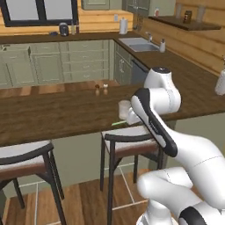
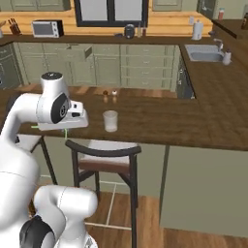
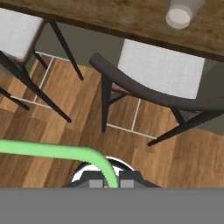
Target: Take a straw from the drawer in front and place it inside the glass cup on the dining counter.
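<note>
My gripper (image 3: 111, 180) is shut on the light green straw (image 3: 52, 151), which rises between the fingertips and bends off to the left in the hand view. In the base views the hand (image 1: 128, 119) (image 2: 64, 130) hangs at the near edge of the dining counter (image 1: 57, 114) (image 2: 160, 121), above a stool, with the straw (image 1: 117, 123) poking out sideways. The clear glass cup (image 1: 124, 109) (image 2: 110, 120) (image 3: 181, 13) stands upright on the counter, just beyond and beside the hand. Far back, a drawer (image 2: 80, 50) juts open from the green cabinets.
Dark-framed stools (image 1: 132, 140) (image 1: 22, 158) (image 2: 104, 155) (image 3: 162, 70) with pale seats stand under the counter's near edge. Two tiny shakers (image 1: 101, 86) (image 2: 109, 93) sit at the counter's far side. A sink (image 2: 206, 53) lies at the back right.
</note>
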Available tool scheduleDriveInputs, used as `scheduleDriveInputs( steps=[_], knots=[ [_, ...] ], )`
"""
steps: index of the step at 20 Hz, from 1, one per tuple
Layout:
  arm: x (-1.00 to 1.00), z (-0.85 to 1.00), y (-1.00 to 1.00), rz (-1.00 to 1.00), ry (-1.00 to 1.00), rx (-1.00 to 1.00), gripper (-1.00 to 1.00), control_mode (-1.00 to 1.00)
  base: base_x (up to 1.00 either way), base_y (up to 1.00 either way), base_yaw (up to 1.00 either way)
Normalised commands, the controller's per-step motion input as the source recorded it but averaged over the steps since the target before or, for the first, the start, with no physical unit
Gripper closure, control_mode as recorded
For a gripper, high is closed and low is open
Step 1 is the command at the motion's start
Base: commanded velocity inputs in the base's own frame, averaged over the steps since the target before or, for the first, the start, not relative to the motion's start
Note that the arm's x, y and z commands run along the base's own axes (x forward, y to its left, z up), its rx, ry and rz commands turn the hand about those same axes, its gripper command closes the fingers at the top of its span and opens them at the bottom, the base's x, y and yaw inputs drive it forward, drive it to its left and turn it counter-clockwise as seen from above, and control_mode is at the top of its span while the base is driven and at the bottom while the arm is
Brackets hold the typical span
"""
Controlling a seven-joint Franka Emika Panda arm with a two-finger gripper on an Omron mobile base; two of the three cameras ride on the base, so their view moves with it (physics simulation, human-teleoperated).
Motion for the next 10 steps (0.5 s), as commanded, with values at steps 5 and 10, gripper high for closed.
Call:
scheduleDriveInputs(
  steps=[5, 10],
  knots=[
    [0.0, 0.0, 0.0, 0.0, 0.0, 0.0, 1.0, 1.0, 0.81, -0.3, 0.0],
    [0.0, 0.0, 0.0, 0.0, 0.0, 0.0, 1.0, 1.0, 0.91, -0.15, -0.15]
  ],
)
